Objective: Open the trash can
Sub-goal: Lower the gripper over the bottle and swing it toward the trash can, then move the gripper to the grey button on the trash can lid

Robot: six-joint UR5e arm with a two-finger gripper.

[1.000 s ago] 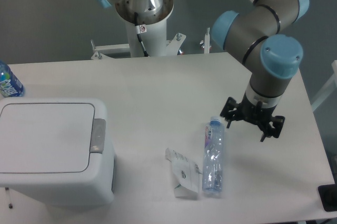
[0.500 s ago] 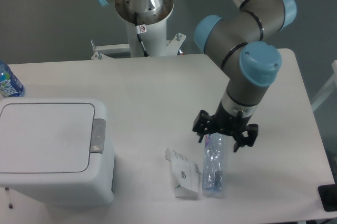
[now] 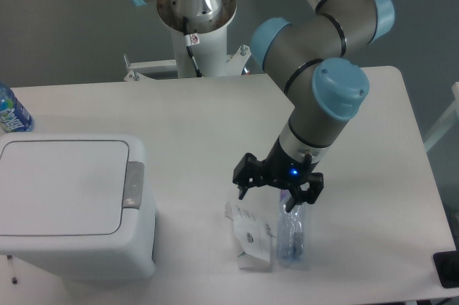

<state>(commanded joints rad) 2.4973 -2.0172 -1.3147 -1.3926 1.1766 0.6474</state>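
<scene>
Hovering over the middle of the white surface point(image 3: 201, 125), the tool point(image 3: 276, 190) is seen with its black fingers spread wide and nothing held between them. A small blue light is lit on its body. It is carried above the upper end of a clear plastic bottle point(image 3: 290, 233), which is laid flat on the surface with its length running toward the front edge; the fingers do not touch the bottle. Just to the left of the bottle, a crumpled white carton point(image 3: 249, 237) is found lying on its side, close against it.

Well apart from the tool, the trash can point(image 3: 72, 204) is set at the front left corner of the surface. Its flat lid point(image 3: 61, 186) is shut, level with the rim, and the grey latch point(image 3: 133, 184) is seen on the lid's right edge, facing the tool. At the far left edge, behind the trash can, part of a second bottle with a blue label point(image 3: 11, 111) is caught, cut off by the frame. The arm's base point(image 3: 193, 14) is mounted behind the surface, at its back edge.
</scene>
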